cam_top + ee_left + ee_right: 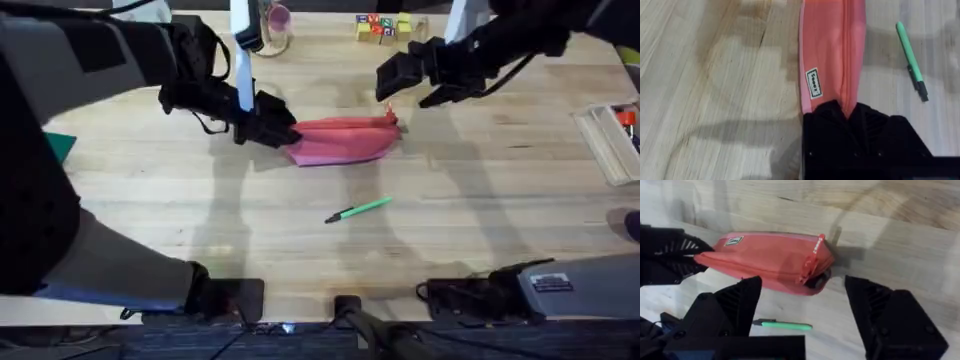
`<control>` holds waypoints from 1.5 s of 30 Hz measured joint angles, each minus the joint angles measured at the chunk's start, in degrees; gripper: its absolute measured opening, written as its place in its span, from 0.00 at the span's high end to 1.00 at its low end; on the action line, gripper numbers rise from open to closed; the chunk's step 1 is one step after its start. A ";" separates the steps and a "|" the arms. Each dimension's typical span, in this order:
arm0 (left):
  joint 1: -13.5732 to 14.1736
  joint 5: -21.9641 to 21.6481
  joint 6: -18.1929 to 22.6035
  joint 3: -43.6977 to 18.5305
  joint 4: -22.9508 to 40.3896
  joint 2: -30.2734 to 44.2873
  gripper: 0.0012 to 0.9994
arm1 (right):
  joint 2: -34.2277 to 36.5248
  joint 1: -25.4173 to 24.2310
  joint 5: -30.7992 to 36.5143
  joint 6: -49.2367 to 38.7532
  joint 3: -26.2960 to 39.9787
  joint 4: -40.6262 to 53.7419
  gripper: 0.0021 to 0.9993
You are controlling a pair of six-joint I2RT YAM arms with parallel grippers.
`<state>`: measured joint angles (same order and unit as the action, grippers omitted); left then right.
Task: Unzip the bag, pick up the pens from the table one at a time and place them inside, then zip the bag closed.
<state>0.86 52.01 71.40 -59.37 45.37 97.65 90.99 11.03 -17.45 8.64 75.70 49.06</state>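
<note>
We're early: left hand (pixel 268 127) pinches the bag (pixel 345 140) by its end mid-table (pixel 480 220), right hand (pixel 412 82) spread wide above the pull tab (pixel 815 255), zipper looks closed, pen (pixel 358 210) just beside, outside.

Pink-red bag (pixel 345 140), light-green pen (pixel 360 210) (dark tip).

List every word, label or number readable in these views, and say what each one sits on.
Small white label on the bag: dark print, too blurred to read.
Letter blocks at the table's far edge: coloured letters, too small to read.
White sticker on the right arm's base: print too small to read.
Nothing else carries text.
</note>
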 joint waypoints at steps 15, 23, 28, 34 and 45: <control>0.00 0.00 0.00 0.00 0.00 0.00 0.96 | 7.87 0.02 0.00 2.46 0.00 -3.26 0.00; 0.00 0.02 0.00 0.00 0.00 0.02 0.96 | 7.91 0.22 0.00 3.39 0.00 -3.77 0.00; 0.00 0.00 0.00 0.00 0.02 0.01 0.96 | 7.90 1.03 0.00 3.39 0.00 -4.29 0.00; 0.00 0.01 0.00 0.00 0.00 0.01 0.96 | 7.92 1.55 0.00 3.42 0.00 -4.97 0.02; 0.00 0.02 0.00 0.00 0.00 0.02 0.96 | 7.90 1.55 0.00 3.58 0.00 -4.97 0.05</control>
<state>0.86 52.03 71.39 -59.37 45.36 97.67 98.89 12.58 -17.45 12.23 75.70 44.10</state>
